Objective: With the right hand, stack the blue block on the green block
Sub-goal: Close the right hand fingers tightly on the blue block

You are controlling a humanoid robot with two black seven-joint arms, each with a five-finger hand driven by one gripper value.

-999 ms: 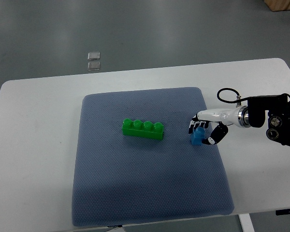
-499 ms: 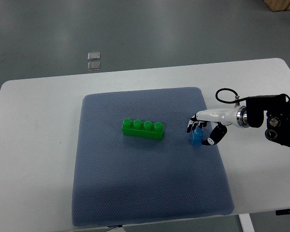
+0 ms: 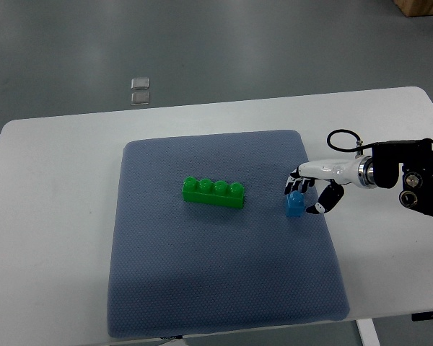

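The blue block (image 3: 295, 205) is being observed on the grey-blue mat (image 3: 224, 288), near the mat's right edge and well apart from the green block (image 3: 213, 192), which is lying flat near the mat's centre with its four studs upward. The right hand (image 3: 309, 193) is being held around the blue block, with the fingers (image 3: 294, 184) curled over its top and far side and the thumb (image 3: 322, 205) being held just off its right; the block is not yet being grasped and is resting on the mat. The mat is being supported by a white table (image 3: 50, 216). The left arm is not being shown.
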